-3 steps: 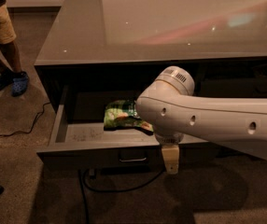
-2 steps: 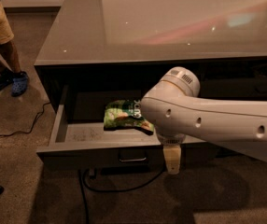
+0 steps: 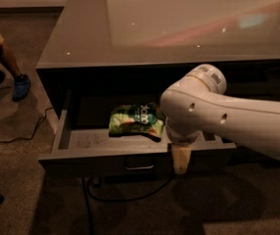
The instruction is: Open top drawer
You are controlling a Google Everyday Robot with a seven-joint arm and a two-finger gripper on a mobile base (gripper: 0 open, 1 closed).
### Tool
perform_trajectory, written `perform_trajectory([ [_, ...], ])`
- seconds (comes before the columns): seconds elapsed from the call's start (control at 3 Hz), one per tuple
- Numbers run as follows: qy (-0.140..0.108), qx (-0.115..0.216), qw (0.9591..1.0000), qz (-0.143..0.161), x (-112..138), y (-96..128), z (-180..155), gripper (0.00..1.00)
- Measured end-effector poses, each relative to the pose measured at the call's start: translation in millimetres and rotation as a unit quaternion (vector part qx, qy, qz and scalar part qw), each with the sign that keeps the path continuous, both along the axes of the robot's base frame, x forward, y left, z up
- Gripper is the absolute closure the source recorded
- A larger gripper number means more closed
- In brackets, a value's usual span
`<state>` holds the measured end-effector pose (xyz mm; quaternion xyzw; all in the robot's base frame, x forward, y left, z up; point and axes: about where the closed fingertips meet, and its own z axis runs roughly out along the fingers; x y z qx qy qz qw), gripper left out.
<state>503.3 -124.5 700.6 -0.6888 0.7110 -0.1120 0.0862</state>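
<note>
**Top drawer (image 3: 93, 163) pulled out, arm over its front**

In the camera view the top drawer stands well out from under the grey counter (image 3: 81, 28), high above the floor. Its dark front faces the room, with a small handle (image 3: 139, 167) at the middle. The lighter tray inside is in plain sight, and a green snack bag (image 3: 134, 121) lies flat in it towards the back.

The white arm (image 3: 233, 121) reaches in from the right, above the drawer's right half. The gripper (image 3: 180, 161) hangs down over the front edge, just right of the handle. How wide it is set I cannot make out from here.

At the left stands a person's leg (image 3: 5, 58) with a blue shoe (image 3: 20, 86). A black cable (image 3: 12, 140) trails across the floor.
</note>
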Motion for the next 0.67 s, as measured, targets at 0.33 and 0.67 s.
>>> perform_trajectory([
  [0.33, -0.01, 0.02, 0.9997, 0.01, 14, 5, 4, 0.0],
  [0.67, -0.014, 0.031, 0.9994, 0.012, 29, 11, 3, 0.19],
])
